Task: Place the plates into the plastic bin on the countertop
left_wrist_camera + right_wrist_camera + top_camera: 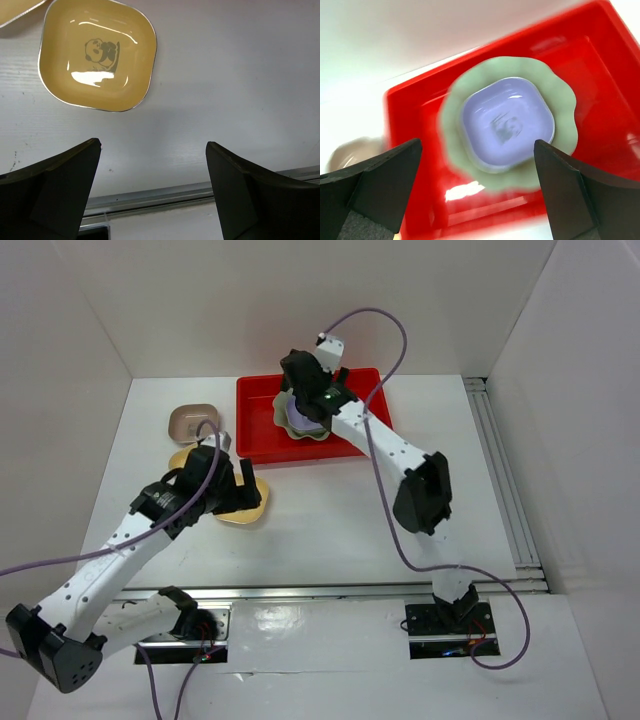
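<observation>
Two plates lie inside the plastic bin (256,430). The large pale green scalloped dish (555,90) rests on the bin floor, and the lavender dish (507,125) is nested in its centre. The bin stands on the white desk (330,530), close to the far wall.

The right arm (392,447) reaches over the bin. Its jaws hang directly above the stacked pair, spread wide and holding nothing.

Three small dishes lie on the desk left of the bin:
- The brownish-pink dish (190,423) sits just beside the bin's left rim.
- One yellow dish (180,458) sits nearer than the bin and is partly hidden by the left arm (110,552).
- A second yellow dish (97,52), printed with a panda, lies to the near left of the bin.

The left arm's jaws are spread wide and empty, positioned close to the panda dish.
</observation>
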`<state>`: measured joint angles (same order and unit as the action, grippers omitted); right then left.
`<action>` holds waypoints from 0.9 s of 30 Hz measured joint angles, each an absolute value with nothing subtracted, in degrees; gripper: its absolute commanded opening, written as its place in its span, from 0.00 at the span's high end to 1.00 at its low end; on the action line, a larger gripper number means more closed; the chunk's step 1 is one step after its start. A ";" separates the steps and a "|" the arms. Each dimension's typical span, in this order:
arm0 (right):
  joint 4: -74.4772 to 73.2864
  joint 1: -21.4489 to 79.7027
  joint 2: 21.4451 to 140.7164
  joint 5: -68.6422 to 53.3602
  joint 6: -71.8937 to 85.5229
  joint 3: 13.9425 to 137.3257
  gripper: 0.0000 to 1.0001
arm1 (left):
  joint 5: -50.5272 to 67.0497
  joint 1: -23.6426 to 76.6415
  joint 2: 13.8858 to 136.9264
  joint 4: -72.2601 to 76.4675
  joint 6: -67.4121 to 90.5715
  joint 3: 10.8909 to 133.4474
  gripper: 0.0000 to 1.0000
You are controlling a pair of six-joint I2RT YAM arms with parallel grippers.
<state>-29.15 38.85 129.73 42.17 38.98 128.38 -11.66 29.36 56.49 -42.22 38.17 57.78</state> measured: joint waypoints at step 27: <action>-19.55 42.76 64.47 30.00 20.25 75.57 0.00 | -19.20 31.42 96.03 -19.51 42.48 55.24 0.99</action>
<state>-19.55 42.76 64.47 30.00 20.25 75.57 -19.20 31.42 96.03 -19.51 42.48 55.24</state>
